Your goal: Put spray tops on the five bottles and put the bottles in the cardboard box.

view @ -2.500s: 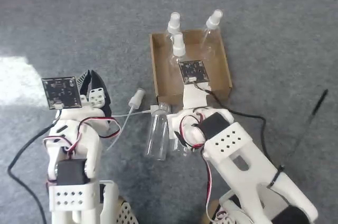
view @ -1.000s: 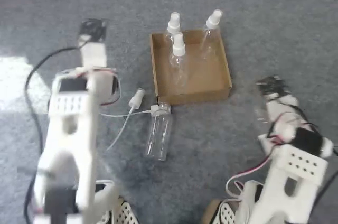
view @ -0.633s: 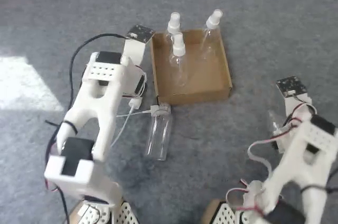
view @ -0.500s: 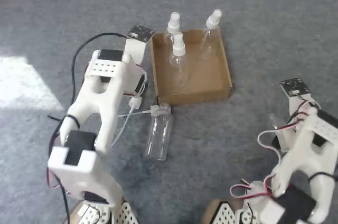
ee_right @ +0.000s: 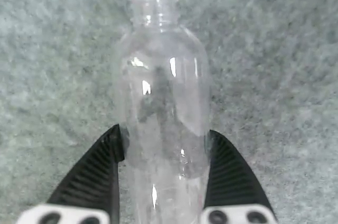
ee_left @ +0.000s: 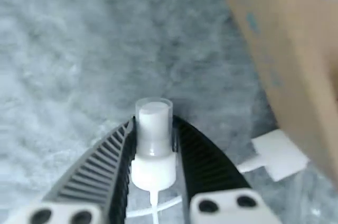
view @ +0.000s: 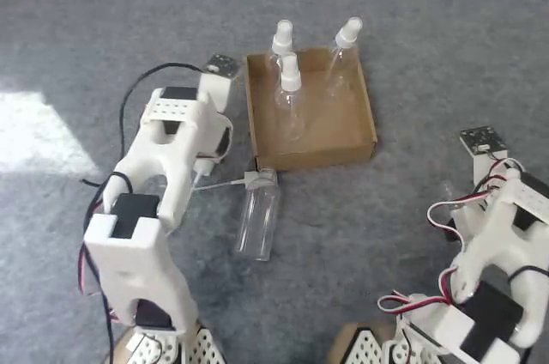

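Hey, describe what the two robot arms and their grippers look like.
The left arm and right arm are white plastic shells with panels of small round holes, black motor blocks and loose red, white and black wires. The left gripper and right gripper have black tapering fingers on white bases; the left's are ribbed.

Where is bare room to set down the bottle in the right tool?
Free: carpet between the lying bottle and the right arm; carpet right of the cardboard box; the box's front right floor. Crowded: the box's front left corner, by the left arm and loose spray top.
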